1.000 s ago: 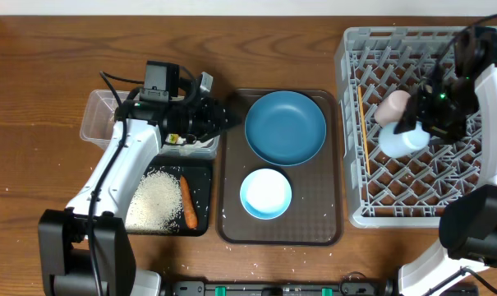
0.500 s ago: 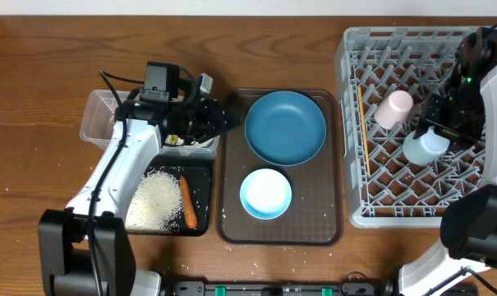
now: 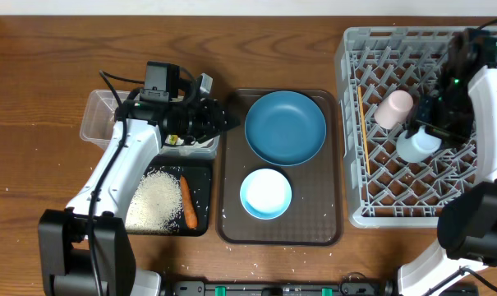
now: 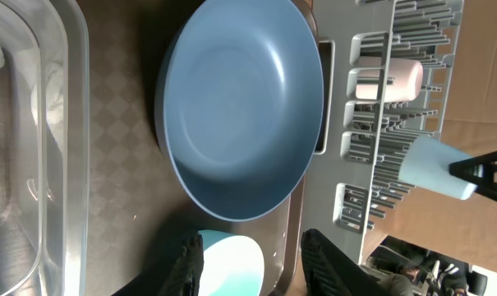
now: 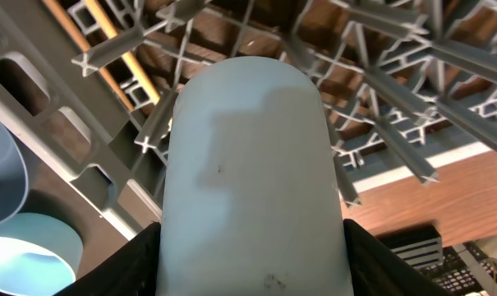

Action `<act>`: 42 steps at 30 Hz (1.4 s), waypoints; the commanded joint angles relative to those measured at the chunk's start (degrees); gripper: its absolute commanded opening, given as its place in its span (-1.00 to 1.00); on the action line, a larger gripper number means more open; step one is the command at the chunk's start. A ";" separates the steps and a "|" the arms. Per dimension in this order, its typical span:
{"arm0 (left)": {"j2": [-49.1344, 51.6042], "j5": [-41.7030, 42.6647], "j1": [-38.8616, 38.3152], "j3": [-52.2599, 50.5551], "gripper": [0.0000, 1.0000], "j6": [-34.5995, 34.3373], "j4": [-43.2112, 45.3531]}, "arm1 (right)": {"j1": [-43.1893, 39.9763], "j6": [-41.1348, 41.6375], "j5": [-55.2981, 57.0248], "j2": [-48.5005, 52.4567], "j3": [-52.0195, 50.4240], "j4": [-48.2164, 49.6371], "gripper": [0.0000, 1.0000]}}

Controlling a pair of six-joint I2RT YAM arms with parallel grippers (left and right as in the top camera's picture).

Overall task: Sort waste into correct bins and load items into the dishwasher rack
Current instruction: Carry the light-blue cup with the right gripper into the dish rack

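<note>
**Right gripper** (image 5: 252,275): clamped on the light blue cup (image 5: 252,164), one finger on each flank, above the grey dishwasher rack (image 3: 388,217). Whether the cup touches the pegs cannot be made out. The pink cup (image 3: 393,107) lies in the rack just beside this hand. The wooden chopsticks (image 3: 362,123) lie beyond it along the rack wall.

**Left gripper** (image 4: 252,251): fingers apart and empty, hovering beside the clear tub (image 3: 96,127). The blue plate (image 4: 240,107) lies just ahead of it, and the white bowl (image 3: 265,193) is near.

Robot lab: arms (image 3: 121,168) and dishwasher rack (image 3: 352,49) on a wooden table (image 3: 34,66).
</note>
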 commanded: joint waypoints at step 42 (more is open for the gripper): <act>0.22 -3.23 0.13 -0.42 -0.17 0.98 -0.20 | 1.90 0.44 0.26 -0.37 -5.49 7.39 0.33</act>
